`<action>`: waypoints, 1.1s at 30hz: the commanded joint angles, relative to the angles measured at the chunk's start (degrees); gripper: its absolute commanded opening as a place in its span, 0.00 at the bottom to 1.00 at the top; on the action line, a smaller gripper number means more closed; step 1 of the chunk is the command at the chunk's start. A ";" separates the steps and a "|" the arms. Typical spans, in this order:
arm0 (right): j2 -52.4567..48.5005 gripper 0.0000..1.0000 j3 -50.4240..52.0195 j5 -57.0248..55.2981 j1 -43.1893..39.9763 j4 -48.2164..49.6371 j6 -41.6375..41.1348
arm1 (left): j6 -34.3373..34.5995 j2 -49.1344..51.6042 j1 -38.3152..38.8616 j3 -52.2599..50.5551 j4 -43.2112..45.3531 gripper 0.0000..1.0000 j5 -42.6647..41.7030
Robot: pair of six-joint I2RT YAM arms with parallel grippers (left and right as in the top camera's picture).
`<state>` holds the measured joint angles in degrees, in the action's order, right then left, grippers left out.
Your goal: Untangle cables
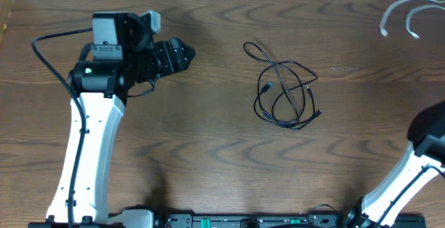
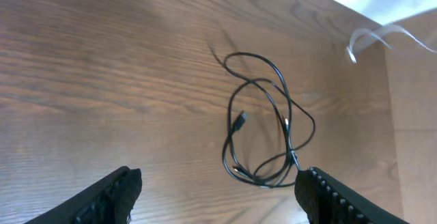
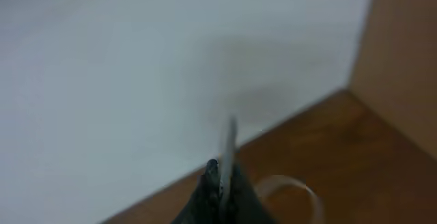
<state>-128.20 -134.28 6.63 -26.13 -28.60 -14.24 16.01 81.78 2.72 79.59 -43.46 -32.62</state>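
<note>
Brown wood-grain worktop (image 1: 208, 137) ran out to a pale wall along the far edge. The black cables (image 1: 284, 89) lay in one loose knot right of the middle, nearer the far edge than the near one. The white cable (image 1: 398, 7) curled apart from them by the far right corner.

My left pincer (image 1: 186, 54) hung above the left half, well short of the knot. Its fingers (image 2: 116, 193) were spread wide with nothing between them. My right pincer (image 3: 220, 183) was off by the right edge. Its tips looked close together with a pale sliver at them, too blurred for me to tell whether they gripped anything.

I judged the main danger to be closing on a crossing. That would take several strands at once, so a pull would drag the whole knot or cinch its loops tighter. A small plug could also catch inside a loop, and thin cord could slip from the pads. The white cable sat so near the corner that a careless tug might send it off the worktop.

I counted two pincers, one white cable as far as I could see, and one black knot. How many cords made up the knot I could not tell.
</note>
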 commanded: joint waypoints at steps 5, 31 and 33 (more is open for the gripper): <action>-6.91 0.04 -0.48 -6.49 -1.73 0.76 0.59 | -1.40 0.37 4.33 -0.63 -0.04 0.77 3.98; 8.94 0.99 -0.55 8.79 2.08 -32.13 -2.67 | 18.05 18.38 22.58 -0.61 22.51 0.88 7.39; 8.87 0.99 -0.46 8.76 2.60 -34.67 -2.67 | 22.97 21.70 24.46 -0.61 25.44 0.88 9.29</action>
<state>-117.58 -135.20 14.63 -24.27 -61.21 -16.12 29.34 99.63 24.95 79.18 -20.14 -26.59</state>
